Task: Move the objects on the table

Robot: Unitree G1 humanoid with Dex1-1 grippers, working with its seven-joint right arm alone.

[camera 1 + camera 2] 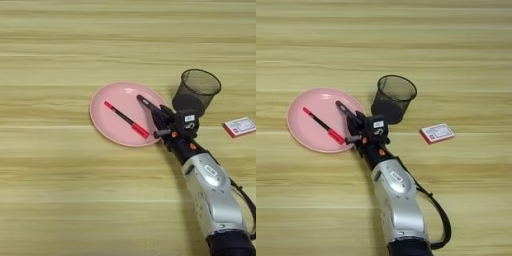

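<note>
My gripper [156,116] is closed on the black pen [146,103] over the right rim of the pink plate [102,117], where the red-capped pen [126,119] lies, probably so I can set it down on the plate

Warm, even light and a soft picture — no hard glare.

We see the table [60,200] evenly bright, its wood grain slightly blurred. The mesh cup [394,98] throws only a faint shadow toward the left. The silver forearm [398,200] carries a pale sheen — the small edges are smeared.
</note>
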